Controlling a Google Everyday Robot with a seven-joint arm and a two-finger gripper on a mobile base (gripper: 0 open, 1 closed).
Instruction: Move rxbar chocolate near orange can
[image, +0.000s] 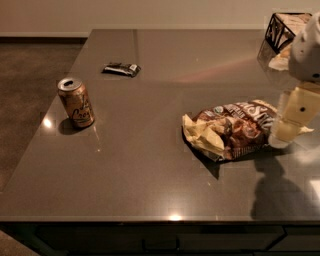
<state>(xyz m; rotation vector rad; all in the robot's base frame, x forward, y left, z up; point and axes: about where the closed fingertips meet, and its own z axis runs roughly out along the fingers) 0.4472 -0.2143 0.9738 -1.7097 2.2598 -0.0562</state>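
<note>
Jaws: can't tell open or closed; neither task item is in them. Left to right: orange can upright at mid-left of the table; rxbar chocolate lying flat, upper left of centre, well apart from the can; chip bag right of centre; gripper at the right edge, just beside the bag; wire basket upper right. Judgement: nothing done yet; approach, grasp and move all remain. Glossy dark-grey tabletop, dim room, brown floor left.
</note>
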